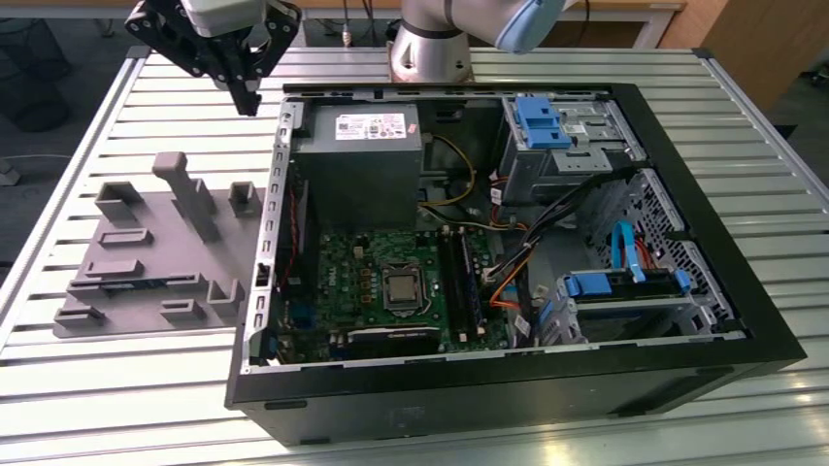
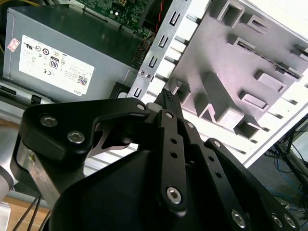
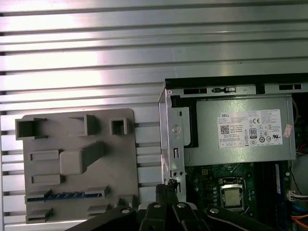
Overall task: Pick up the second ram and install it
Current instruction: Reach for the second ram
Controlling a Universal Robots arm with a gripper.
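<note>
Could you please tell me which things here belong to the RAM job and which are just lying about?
Job: gripper; second ram, lying in the grey holder tray; motherboard in the open case.
Lying about: power supply; blue drive brackets.

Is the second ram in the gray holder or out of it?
In: the second ram sits in the gray holder, apart from the gripper.

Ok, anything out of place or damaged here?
Nothing stands out. The second ram sits straight in its slot on the gray fixture, the open computer case stands level on the table, and the gripper hangs above, holding nothing.
</note>
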